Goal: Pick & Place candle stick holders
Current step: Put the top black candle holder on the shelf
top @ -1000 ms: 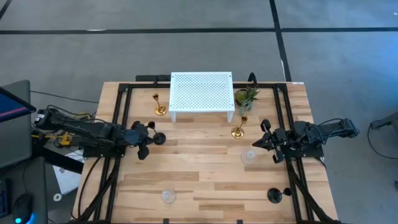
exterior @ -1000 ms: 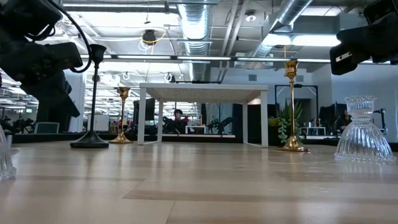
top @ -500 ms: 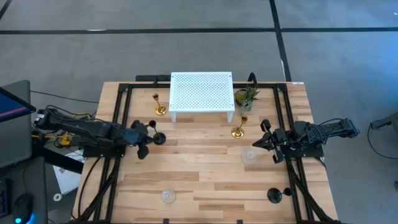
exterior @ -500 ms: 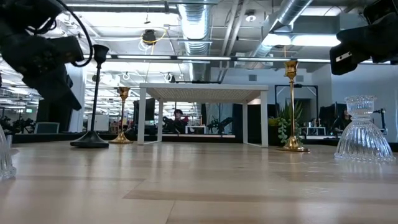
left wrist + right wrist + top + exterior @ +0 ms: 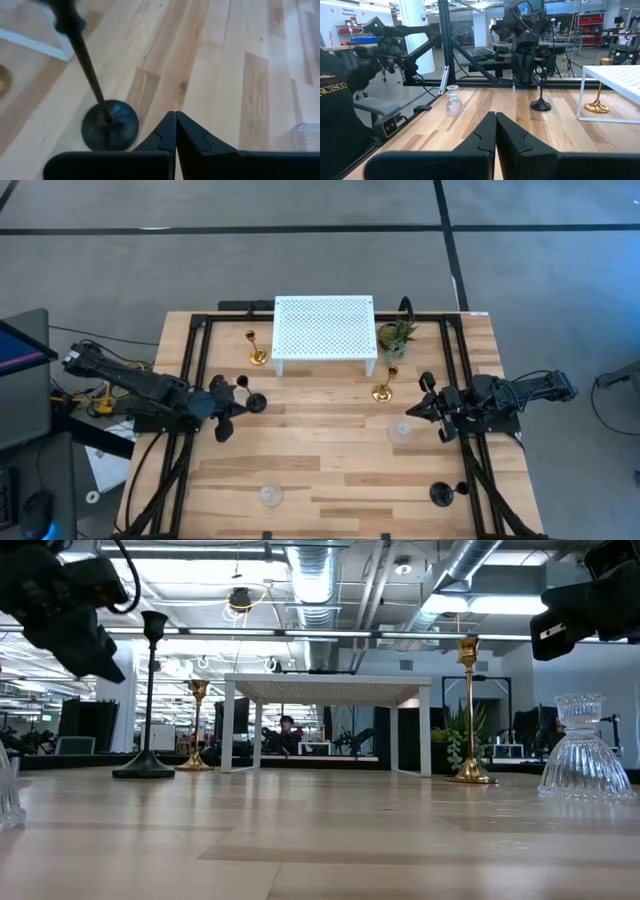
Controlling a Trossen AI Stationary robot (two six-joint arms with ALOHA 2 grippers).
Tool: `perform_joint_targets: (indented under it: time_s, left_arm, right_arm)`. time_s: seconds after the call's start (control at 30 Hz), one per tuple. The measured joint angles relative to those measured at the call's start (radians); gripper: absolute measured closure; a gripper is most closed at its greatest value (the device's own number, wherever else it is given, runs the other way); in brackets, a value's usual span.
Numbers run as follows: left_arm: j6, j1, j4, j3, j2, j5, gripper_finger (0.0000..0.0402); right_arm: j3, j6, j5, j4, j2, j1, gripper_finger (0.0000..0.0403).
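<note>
The left end effector (image 5: 228, 402), fingers pressed together and empty, hovers beside the upright black holder (image 5: 257, 403) near the worktop's (image 5: 330, 470) left edge, seemingly clear of it, while the right end effector (image 5: 428, 406), likewise pinched closed, waits near the right edge.

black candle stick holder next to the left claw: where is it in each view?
High view: black candle stick holder with round base and thin stem, left of centre, beside the left claw.
Low view: far left, upright.
Left wrist view: base just ahead of the shut fingers.
Right wrist view: mid-table.
Shared landmark: white perforated stand.
</note>
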Motion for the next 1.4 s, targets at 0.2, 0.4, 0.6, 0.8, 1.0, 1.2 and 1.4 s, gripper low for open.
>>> perform_joint_targets:
  time_s: [0.2, 0.4, 0.6, 0.8, 1.0, 1.2, 1.4]
  left_arm:
    - [-0.037, -0.064, -0.129, 0.07, 0.0, -0.174, 0.0399]
    - [-0.081, -0.071, -0.143, 0.074, 0.014, -0.2, 0.0399]
    - [-0.081, -0.071, -0.142, 0.074, 0.052, -0.2, 0.0394]
    - [-0.029, -0.07, -0.13, 0.074, 0.078, -0.2, 0.0391]
    - [-0.038, -0.06, -0.125, 0.074, 0.09, -0.285, 0.0378]
    - [-0.04, -0.027, -0.103, 0.074, 0.09, -0.289, 0.033]
    - [-0.035, -0.003, -0.055, 0.074, 0.09, -0.289, 0.0269]
  right_arm:
    - [0.0, 0.0, 0.0, 0.0, 0.0, 0.0, 0.0403]
    - [0.0, 0.0, 0.0, 0.0, 0.0, 0.0, 0.0403]
    - [0.0, 0.0, 0.0, 0.0, 0.0, 0.0, 0.0403]
    - [0.0, 0.0, 0.0, 0.0, 0.0, 0.0, 0.0403]
    - [0.0, 0.0, 0.0, 0.0, 0.0, 0.0, 0.0403]
    - [0.0, 0.0, 0.0, 0.0, 0.0, 0.0, 0.0403]
    - [0.0, 0.0, 0.0, 0.0, 0.0, 0.0, 0.0403]
